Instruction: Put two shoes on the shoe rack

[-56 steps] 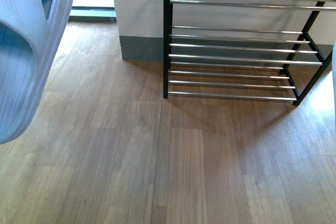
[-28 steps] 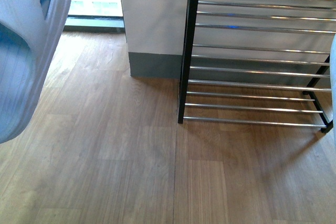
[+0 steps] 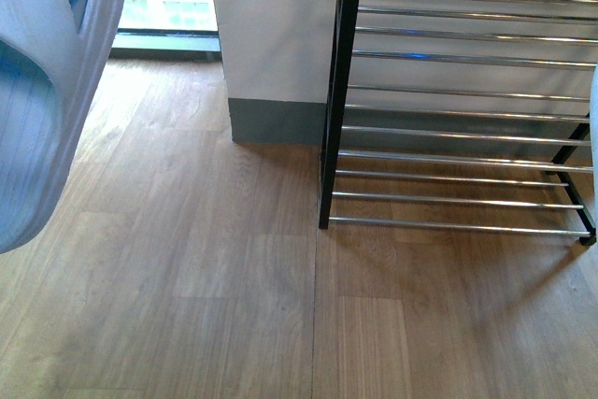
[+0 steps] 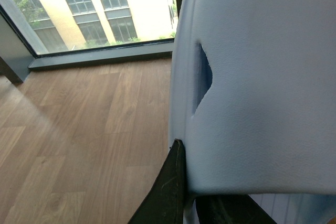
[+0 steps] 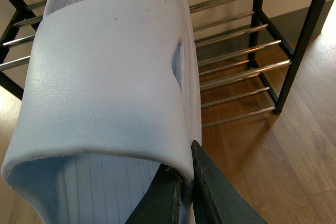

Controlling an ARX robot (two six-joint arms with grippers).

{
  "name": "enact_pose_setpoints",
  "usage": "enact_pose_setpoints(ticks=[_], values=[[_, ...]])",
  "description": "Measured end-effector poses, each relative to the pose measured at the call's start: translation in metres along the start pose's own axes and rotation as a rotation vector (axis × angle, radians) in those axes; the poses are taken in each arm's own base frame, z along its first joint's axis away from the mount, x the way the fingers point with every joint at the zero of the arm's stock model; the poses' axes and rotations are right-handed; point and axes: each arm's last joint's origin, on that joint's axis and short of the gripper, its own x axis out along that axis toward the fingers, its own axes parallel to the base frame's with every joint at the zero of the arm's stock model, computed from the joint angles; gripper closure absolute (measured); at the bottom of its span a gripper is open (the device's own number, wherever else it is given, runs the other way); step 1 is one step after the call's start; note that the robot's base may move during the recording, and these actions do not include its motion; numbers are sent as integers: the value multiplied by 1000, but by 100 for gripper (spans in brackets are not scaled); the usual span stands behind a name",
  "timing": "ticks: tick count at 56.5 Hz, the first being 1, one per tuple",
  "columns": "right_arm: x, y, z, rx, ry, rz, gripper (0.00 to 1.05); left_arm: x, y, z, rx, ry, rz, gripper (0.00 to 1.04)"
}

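Two-armed robot faces a shoe rack of black metal side frames and thin chrome bars (image 3: 448,128) that stands on a brown wood-plank floor (image 3: 187,306), against a white wall with a grey skirting board (image 3: 271,119). The footwear here is not lace-up. Each arm carries a pale blue-white moulded foam slide sandal with a slit cut in its broad strap.

The left gripper (image 4: 191,203) has its dark fingers pinched closed on the lower edge of the left slide's strap (image 4: 262,87). That slide hangs in the air well short of the rack's left black upright and fills the left margin of the front view (image 3: 47,91). The right gripper (image 5: 184,192) is likewise clamped on the strap edge of the right slide (image 5: 105,77), held aloft before the rack's bars toward its right-hand frame.

No shoe rests on any bar in view, so neither placement appears done. Both pickups look complete. What seems left is carrying each slide over a tier, setting it flat across the bars and letting go.
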Motion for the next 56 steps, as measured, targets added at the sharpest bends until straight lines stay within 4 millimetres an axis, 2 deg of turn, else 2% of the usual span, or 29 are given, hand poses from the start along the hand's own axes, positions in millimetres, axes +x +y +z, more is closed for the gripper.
enact_pose_setpoints(ticks=[56], values=[[0,0,0,0,0,0,103,0,0,-1,1,3,0,103]])
